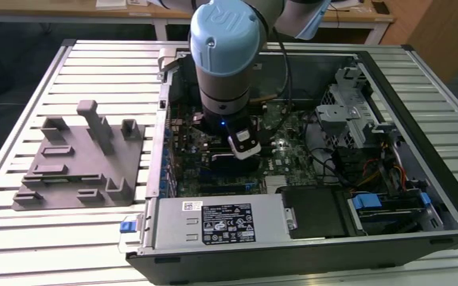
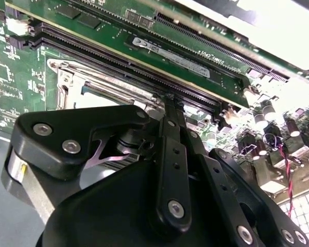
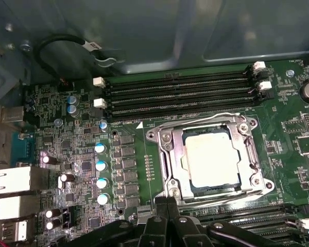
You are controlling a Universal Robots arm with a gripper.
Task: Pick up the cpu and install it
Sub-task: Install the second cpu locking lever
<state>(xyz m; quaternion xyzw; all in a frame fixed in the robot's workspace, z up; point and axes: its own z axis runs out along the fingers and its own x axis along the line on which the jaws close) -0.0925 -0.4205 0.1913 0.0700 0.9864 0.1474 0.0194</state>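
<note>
First wrist view: the cpu [image 3: 212,158], a pale square chip, is seated inside the metal socket frame [image 3: 167,154] on the green motherboard [image 3: 129,128]. The gripper [image 3: 167,206] is seen just beside that frame, its black fingers [image 3: 161,205] pressed together, nothing pinched. Empty memory slots [image 3: 180,95] are ranged beyond the frame.
</note>
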